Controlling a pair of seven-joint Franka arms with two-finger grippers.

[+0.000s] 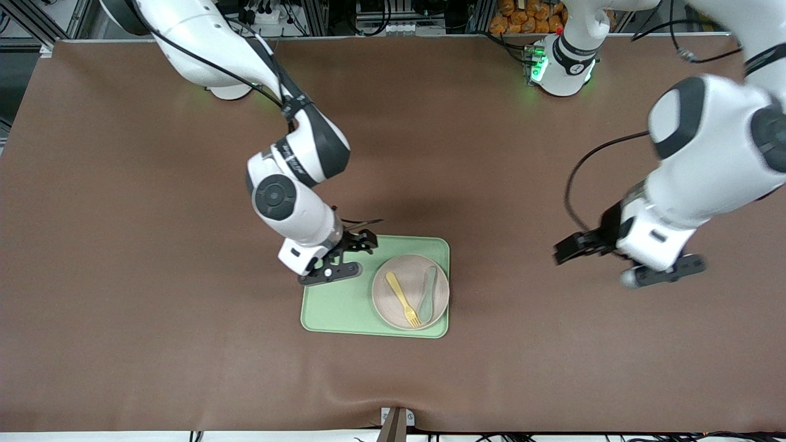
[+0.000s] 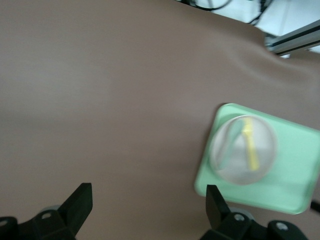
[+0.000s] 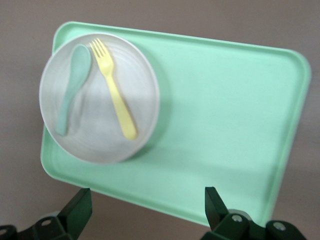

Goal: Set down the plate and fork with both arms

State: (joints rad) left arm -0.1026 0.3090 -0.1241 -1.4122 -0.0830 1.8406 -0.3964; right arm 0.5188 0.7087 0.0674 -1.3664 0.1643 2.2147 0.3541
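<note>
The small off-white plate (image 1: 399, 276) sits on the light-green tray (image 1: 334, 307), at the tray's end toward the left arm. The pale-yellow fork (image 1: 402, 299) lies in the plate beside a grey-green spoon (image 1: 428, 286). My right gripper (image 1: 347, 256) is open and empty, well above the tray's farther edge near the right arm's end. The right wrist view shows the plate (image 3: 95, 135), the fork (image 3: 117, 97) and the open gripper (image 3: 147, 212). My left gripper (image 1: 620, 261) is open and empty over bare table toward the left arm's end. The left wrist view shows the gripper (image 2: 148, 210), the plate (image 2: 235, 165) and the fork (image 2: 250, 145).
The brown table mat (image 1: 153, 276) spreads all round the tray. The tray's half toward the right arm (image 3: 225, 115) holds nothing. Cables and racks line the table's edge by the arm bases (image 1: 562, 67).
</note>
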